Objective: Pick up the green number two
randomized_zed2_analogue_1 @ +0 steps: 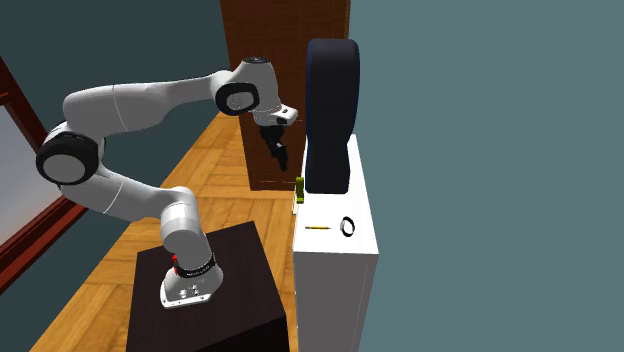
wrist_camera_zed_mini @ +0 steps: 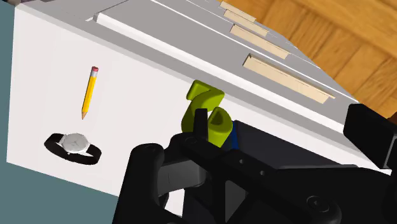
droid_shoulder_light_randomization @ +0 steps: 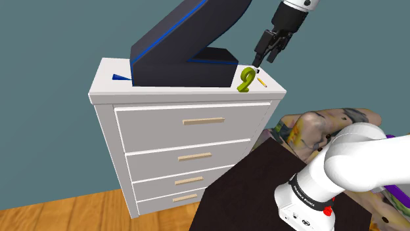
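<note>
So the green number two sat on the white dresser, at its front edge near a corner, beside a big dark folded case. The gripper hung just above it. Its jaws were released. A pencil and watch lay nearby.

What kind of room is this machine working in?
Probably a bedroom or another room in a home: a white chest of drawers stands on a wooden floor against a teal wall, with a wristwatch and a pencil on top.
</note>
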